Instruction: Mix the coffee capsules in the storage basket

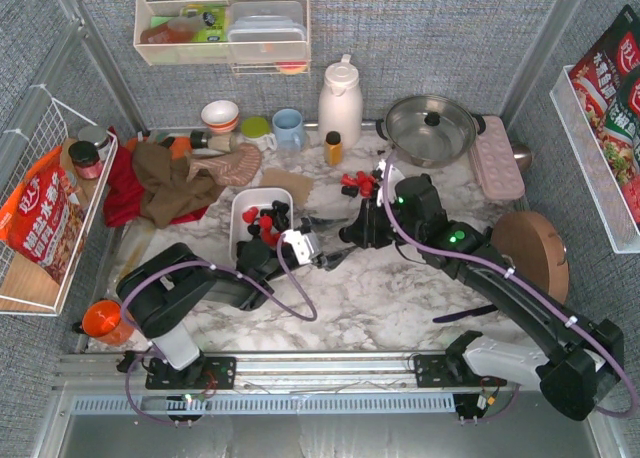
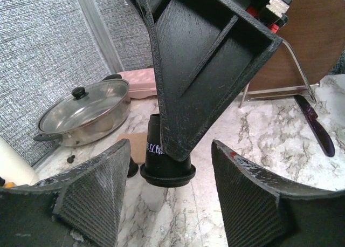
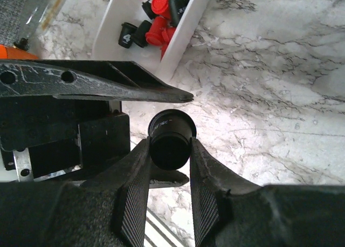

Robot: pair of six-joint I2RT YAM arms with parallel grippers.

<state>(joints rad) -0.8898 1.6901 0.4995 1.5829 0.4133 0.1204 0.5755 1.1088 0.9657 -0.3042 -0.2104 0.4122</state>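
Mid-table, just right of the storage basket (image 1: 238, 223) | my right gripper (image 3: 171, 150) clamps one black capsule (image 3: 171, 132), held out, I judge, for a handover | my left gripper (image 2: 168, 155) stands open astride it, not touching | other coffee capsules (image 1: 264, 218) sit in the basket

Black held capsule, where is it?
The black coffee capsule is pinched in the right end effector, right wrist view centre, beside the white plastic basket.

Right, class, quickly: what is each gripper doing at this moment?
Left gripper: open, jaws either side of the black capsule, not gripping it.
Right gripper: shut on the black capsule.
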